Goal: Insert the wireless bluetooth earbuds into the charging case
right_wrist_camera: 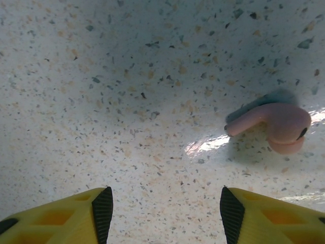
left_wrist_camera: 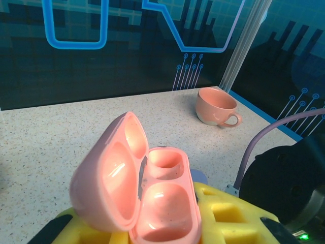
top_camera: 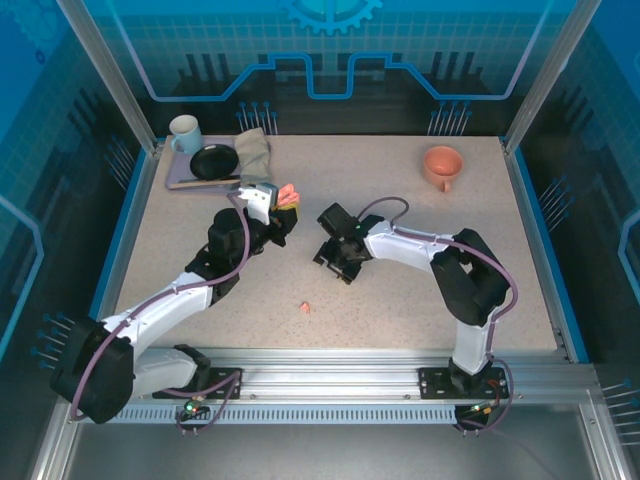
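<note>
The pink earbud (right_wrist_camera: 277, 122) lies on its side on the speckled table (right_wrist_camera: 127, 101), stem pointing to 9 o'clock, at about 2 o'clock from the gap of your right gripper (right_wrist_camera: 165, 211); its jaws stand apart and hold nothing, and the bud sits outside their line; so swing the wrist toward 2 o'clock until the bud is centred between the fingers, then come down and close on the rounded body rather than the thin stem, which would likely pivot or skid on that smooth top. The charging case (left_wrist_camera: 152, 198) waits lid-open with both wells bare, clamped in your left gripper (top_camera: 272, 205), at 10 o'clock from the right one in the overhead view; keep it level. A pink cup (left_wrist_camera: 217, 107) stands well clear, at 3 o'clock of the case.
</note>
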Available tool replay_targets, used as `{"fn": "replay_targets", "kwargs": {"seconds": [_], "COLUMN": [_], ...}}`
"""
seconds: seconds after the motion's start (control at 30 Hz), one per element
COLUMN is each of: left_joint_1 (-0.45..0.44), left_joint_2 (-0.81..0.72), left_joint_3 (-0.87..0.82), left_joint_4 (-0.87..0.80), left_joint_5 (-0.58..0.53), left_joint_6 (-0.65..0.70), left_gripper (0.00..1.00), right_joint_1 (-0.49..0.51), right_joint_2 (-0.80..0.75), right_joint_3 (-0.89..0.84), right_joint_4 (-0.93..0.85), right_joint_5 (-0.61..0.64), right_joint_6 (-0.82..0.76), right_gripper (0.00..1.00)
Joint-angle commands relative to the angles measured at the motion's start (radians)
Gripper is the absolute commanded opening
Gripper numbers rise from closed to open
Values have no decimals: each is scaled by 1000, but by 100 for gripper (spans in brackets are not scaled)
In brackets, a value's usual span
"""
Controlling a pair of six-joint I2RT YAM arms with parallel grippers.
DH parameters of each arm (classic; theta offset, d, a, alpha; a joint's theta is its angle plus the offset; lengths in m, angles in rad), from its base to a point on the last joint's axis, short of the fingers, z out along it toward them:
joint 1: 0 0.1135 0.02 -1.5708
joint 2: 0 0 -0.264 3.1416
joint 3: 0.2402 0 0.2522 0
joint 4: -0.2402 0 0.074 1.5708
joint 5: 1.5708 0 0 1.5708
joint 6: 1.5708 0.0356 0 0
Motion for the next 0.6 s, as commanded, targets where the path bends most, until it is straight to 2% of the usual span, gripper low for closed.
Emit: {"fn": "replay_targets", "kwargs": {"seconds": [0.0,0.57], "left_joint_1": [11,11], "left_joint_2": [-20,9], "left_joint_3": [31,37], "left_joint_4": [17,34], "left_joint_5": [17,22], "left_joint_6": [1,-7], "left_gripper": [0,0], "right_joint_1": [-7,-68], "right_joint_2": [20,30], "right_joint_3": [14,-31], "right_joint_4": [-7,-23], "right_joint_5": [30,54], "right_joint_6": [-7,-51], "right_gripper": [61,61]}}
